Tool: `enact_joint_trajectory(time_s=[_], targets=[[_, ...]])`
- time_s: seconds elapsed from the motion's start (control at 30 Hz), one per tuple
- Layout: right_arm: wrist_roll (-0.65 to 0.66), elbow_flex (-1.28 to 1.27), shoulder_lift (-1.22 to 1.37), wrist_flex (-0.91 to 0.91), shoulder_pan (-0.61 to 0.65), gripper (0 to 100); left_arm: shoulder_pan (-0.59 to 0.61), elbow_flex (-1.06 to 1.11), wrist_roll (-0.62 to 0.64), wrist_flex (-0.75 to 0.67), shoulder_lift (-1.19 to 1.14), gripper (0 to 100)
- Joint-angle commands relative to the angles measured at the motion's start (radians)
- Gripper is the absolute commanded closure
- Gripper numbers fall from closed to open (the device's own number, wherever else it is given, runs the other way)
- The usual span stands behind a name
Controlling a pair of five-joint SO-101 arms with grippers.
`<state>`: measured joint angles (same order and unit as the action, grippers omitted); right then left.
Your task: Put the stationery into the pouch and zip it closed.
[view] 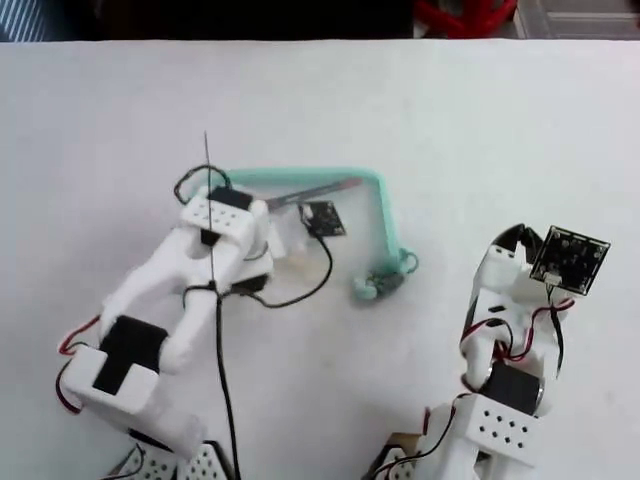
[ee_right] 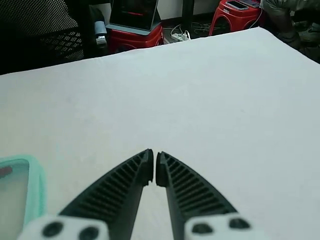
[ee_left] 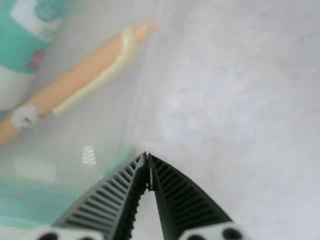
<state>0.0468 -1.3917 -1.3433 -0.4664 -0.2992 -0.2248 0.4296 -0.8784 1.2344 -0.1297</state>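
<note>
A clear pouch with a mint-green rim lies in the middle of the white table. Inside it is an orange pen next to a teal and white item. The zip pull with its green charm rests at the pouch's near right corner. My left gripper is over the pouch's left part, its fingers pressed together at the pouch's clear edge. My right gripper is shut on nothing, to the right of the pouch.
The pouch's green corner lies beside the right gripper. A black cable runs along the left arm. The table's far edge meets a dark room with red items on the floor.
</note>
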Motion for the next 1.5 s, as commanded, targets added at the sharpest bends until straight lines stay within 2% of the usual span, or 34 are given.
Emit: enact_joint_trajectory(time_s=[0.0, 0.13, 0.23, 0.37, 0.47, 0.53, 0.63, 0.83, 0.9, 1.07, 1.13, 1.23, 1.33, 1.47], targets=[[0.002, 0.006, -0.004, 0.021, -0.004, 97.6, -0.038, -0.127, 0.026, 0.109, 0.038, 98], [0.006, 0.009, -0.002, 0.015, 0.062, 97.5, -0.053, -0.414, 0.051, 0.356, 0.165, 98], [0.068, 0.012, -0.002, 0.005, 0.137, 97.5, -0.045, -0.678, 0.153, 0.391, 0.278, 98], [0.229, 0.095, -0.004, -0.105, 0.297, 97.6, -0.033, -0.916, 0.394, 0.353, 0.384, 98], [0.310, 0.281, -0.005, -0.334, 0.386, 97.8, -0.028, -1.045, 0.640, 0.402, 0.501, 98], [0.315, 0.430, -0.005, -0.478, 0.406, 97.8, -0.028, -1.094, 0.666, 0.434, 0.604, 98], [0.315, 0.635, -0.012, -0.621, 0.412, 97.8, -0.028, -1.086, 0.583, 0.450, 0.773, 98], [0.311, 0.937, -0.012, -0.875, 0.414, 97.8, -0.022, -0.852, 0.559, 0.443, 1.144, 98], [0.302, 0.996, -0.013, -0.940, 0.414, 97.8, 0.041, -0.709, 0.565, 0.404, 1.265, 98], [0.135, 1.069, -0.101, -1.009, 0.424, 97.8, 0.311, -0.238, 0.608, 0.189, 1.624, 98], [0.129, 1.071, -0.200, -1.006, 0.423, 97.8, 0.348, -0.040, 0.615, 0.110, 1.770, 98], [0.129, 1.066, -0.378, -1.006, 0.423, 97.9, 0.326, 0.207, 0.603, 0.057, 1.952, 98], [0.130, 1.049, -0.475, -1.030, 0.417, 97.9, 0.326, 0.325, 0.592, 0.049, 1.960, 98], [0.130, 0.948, -0.437, -1.078, 0.418, 97.9, 0.328, 0.523, 0.600, -0.068, 1.952, 98]])
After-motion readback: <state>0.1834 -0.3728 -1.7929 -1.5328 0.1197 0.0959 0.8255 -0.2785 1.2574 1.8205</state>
